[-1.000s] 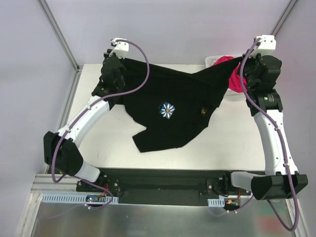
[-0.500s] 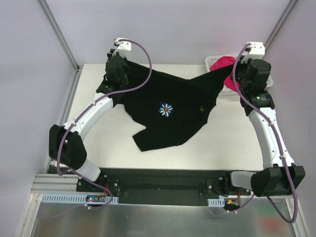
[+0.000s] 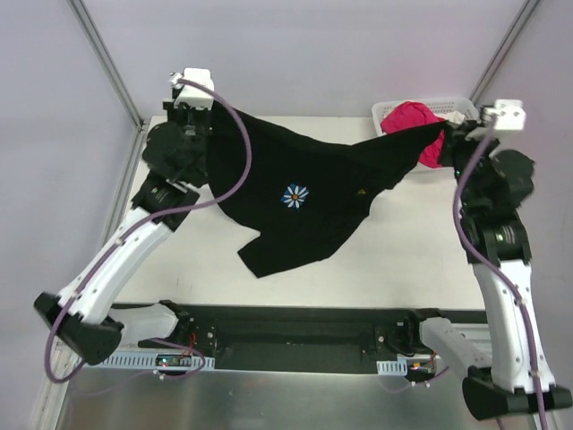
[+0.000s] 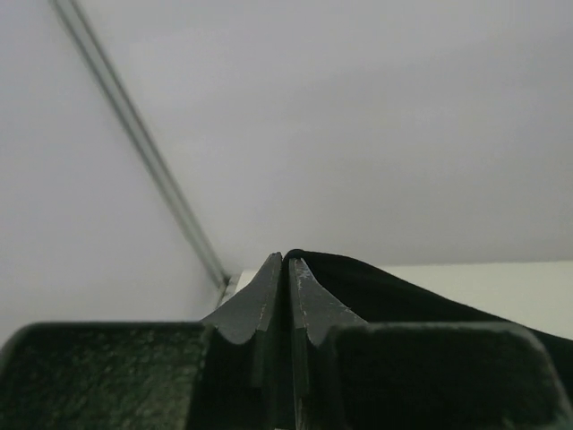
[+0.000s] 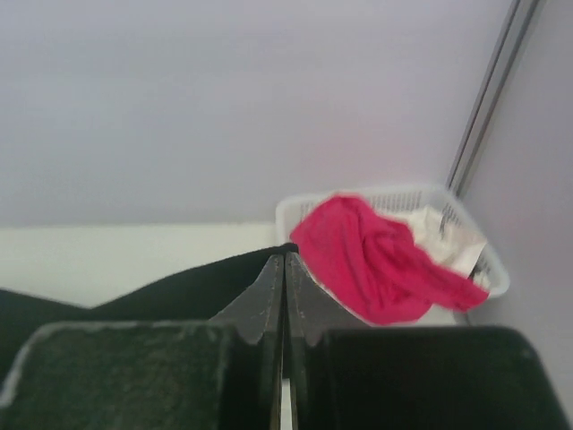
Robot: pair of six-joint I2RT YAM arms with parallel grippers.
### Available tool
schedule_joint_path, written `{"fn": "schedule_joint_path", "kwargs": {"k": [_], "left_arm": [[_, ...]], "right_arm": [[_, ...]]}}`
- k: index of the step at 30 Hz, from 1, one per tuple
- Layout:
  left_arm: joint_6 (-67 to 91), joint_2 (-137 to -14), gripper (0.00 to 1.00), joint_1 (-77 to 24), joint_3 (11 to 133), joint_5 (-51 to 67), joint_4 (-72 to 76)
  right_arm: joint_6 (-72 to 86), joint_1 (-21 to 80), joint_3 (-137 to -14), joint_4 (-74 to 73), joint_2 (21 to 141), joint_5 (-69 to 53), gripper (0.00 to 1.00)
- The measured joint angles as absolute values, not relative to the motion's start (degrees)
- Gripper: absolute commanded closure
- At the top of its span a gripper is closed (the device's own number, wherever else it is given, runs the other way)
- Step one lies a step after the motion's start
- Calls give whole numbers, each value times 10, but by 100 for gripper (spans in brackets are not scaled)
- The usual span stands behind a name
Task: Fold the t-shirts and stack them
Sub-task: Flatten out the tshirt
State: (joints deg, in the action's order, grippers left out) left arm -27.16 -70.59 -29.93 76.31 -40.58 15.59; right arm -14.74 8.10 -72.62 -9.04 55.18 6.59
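- The left hand (image 4: 286, 262) is clenching one far corner of the black shirt (image 3: 304, 202), and the right hand (image 5: 284, 262) is clenching the opposite corner, just beside the basket (image 3: 443, 101).
- The shirt's long axis is running left to right between them. Its far edge is lifted, and its lower part is draping toward the arms onto the desk (image 3: 421, 251).
- The coming move is probably depending on both hands travelling together, since neither is nearer.
- The pink shirt (image 3: 405, 119) is lying in the basket.
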Motion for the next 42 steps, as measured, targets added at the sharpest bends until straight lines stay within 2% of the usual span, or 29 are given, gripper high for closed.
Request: {"fn": "schedule_joint_path", "kwargs": {"k": [2, 7, 12, 18, 24, 29, 37, 39, 40, 41, 42], "left_arm": [[-284, -662, 98, -331, 776, -382, 157], [-324, -544, 98, -357, 783, -297, 208], [-392, -443, 98, -357, 767, -196, 309], [-445, -399, 96, -357, 767, -118, 371], [-500, -407, 93, -357, 771, -111, 387], [-558, -476, 92, -343, 755, -150, 458], [-423, -685, 92, -142, 662, -187, 482], [-389, -770, 84, -117, 647, -211, 488], [-376, -811, 69, -110, 640, -220, 491], [-366, -848, 31, -105, 633, -229, 491], [-358, -881, 11, -102, 623, -236, 491]], "right_arm": [[-158, 82, -726, -66, 505, 65, 99], [-210, 83, -704, 106, 403, 39, 99], [-268, 84, -705, 261, 374, -10, 99], [-290, 85, -734, 287, 374, -53, 99], [-293, 85, -808, 252, 390, -55, 99], [-307, 85, -823, 251, 460, -41, 99], [-324, 85, -826, 242, 763, 11, 99], [-324, 84, -818, 224, 843, 21, 99], [-324, 84, -813, 218, 867, 24, 95], [-324, 84, -806, 212, 891, 27, 82], [-322, 84, -799, 204, 909, 31, 72]]}}
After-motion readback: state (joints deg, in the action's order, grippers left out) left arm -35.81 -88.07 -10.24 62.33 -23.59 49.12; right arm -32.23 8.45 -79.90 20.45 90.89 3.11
